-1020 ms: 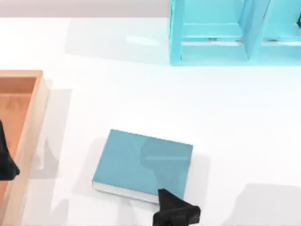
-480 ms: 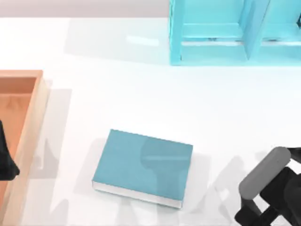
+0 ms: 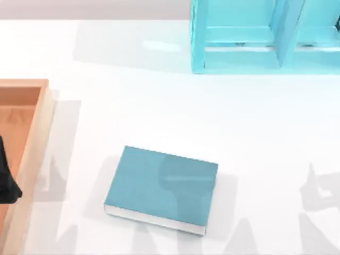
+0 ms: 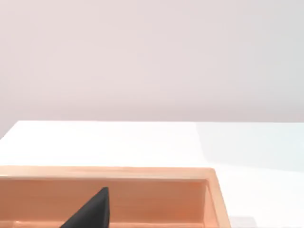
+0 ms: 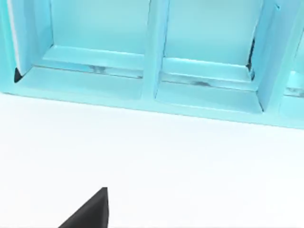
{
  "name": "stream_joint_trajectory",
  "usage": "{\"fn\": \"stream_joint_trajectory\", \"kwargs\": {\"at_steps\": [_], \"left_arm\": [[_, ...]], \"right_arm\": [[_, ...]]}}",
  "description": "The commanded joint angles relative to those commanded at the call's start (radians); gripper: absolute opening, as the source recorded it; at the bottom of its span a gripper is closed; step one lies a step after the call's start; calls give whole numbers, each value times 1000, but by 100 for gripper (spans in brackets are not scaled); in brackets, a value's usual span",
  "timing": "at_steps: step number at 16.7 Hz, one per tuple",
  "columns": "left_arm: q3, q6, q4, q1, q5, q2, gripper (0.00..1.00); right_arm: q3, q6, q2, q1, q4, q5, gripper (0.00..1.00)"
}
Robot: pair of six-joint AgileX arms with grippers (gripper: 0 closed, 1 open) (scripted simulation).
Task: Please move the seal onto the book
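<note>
At six o'clock on the table (image 3: 159,106), the book (image 3: 162,188) lies bare; my left gripper (image 3: 6,183) idles at nine, grip unreadable. Next: locate the seal.

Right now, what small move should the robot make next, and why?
Probably turn the right gripper away from the cyan shelf it faces to search the table for the seal: the book's cover is bare, and the left gripper hangs parked over the wooden tray at the table's left.
</note>
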Motion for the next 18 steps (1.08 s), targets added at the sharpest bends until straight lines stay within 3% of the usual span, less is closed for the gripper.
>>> {"fn": "stream_joint_trajectory", "kwargs": {"at_steps": [4, 12, 18], "left_arm": [[0, 0, 0, 0, 0, 0, 100], [10, 2, -9, 1, 1, 10, 100], [282, 53, -238, 45, 2, 294, 100]], "right_arm": [[-12, 56, -157, -155, 5, -86, 100], [-11, 61, -172, -170, 6, -94, 100], [-11, 61, -172, -170, 6, -94, 100]]}}
